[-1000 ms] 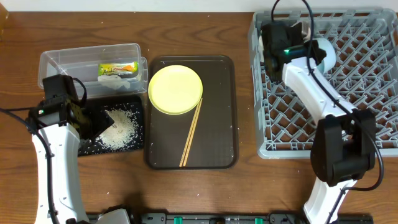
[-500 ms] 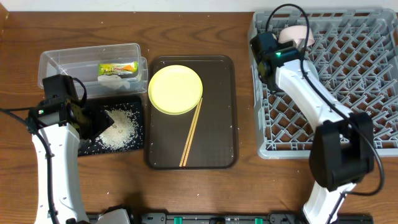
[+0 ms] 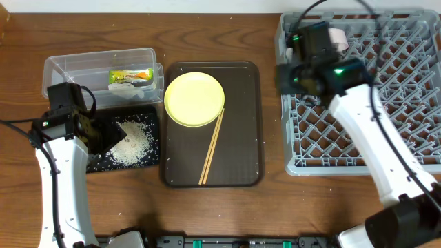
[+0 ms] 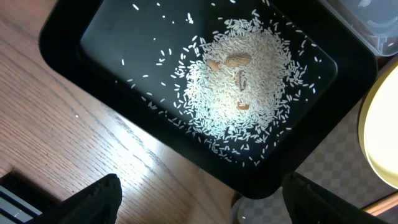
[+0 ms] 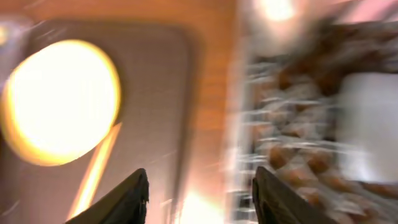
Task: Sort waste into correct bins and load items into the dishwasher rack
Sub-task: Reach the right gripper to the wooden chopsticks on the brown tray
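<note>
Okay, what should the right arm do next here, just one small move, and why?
Probably carry the right end effector leftward over the brown tray toward the yellow plate. Its fingers stand apart with nothing between them, and it hangs at the left edge of the rack. The plate and the chopsticks lie on the tray, not yet loaded.

Overhead is evenly lit and sharp except for the blurred right arm, just soft shadows. Left wrist view is crisp too, with a glare streak on the wooden counter [image 4: 127, 134] at lower left. Right wrist view is all motion smear: yellow plate [image 5: 59, 99] blown out, rack [image 5: 298, 130] a blur.
</note>
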